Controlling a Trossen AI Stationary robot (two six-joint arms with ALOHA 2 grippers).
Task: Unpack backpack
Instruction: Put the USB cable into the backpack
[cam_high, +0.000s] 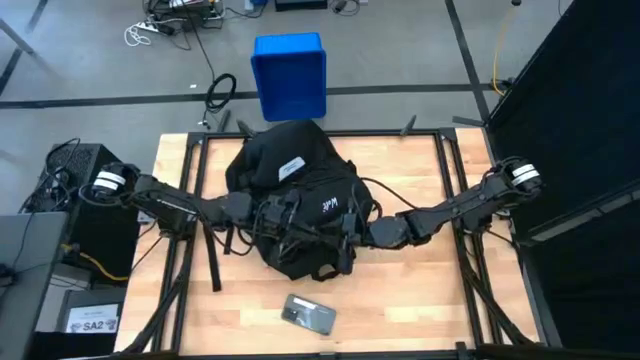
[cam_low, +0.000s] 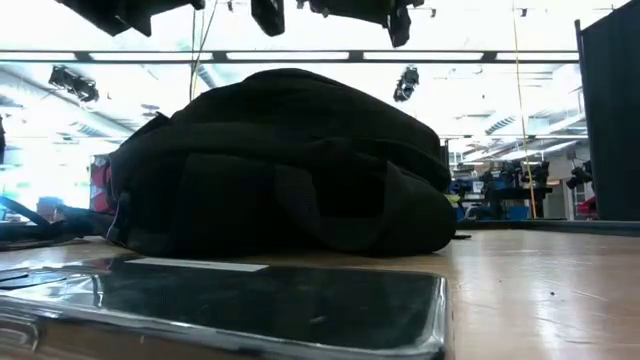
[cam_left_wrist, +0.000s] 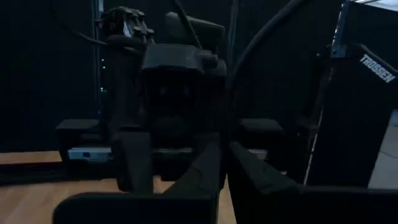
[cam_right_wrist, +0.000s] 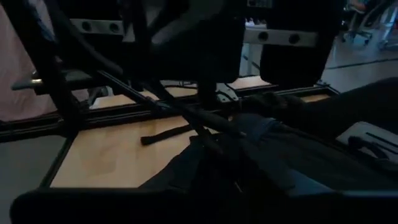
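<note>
The backpack (cam_high: 295, 200) lies at the desk's (cam_high: 420, 290) centre, a phone (cam_high: 308, 314) just near of it. Both end effectors, left (cam_high: 290, 222) and right (cam_high: 345, 232), hover over its near half; whether they grip anything I cannot tell. Best find the zipper first, one holding fabric taut while the other pulls.

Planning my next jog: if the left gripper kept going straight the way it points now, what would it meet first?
Probably the right arm's gripper, which faces it head-on above the backpack. The left gripper points toward it; the gap between them is hard to judge.
</note>
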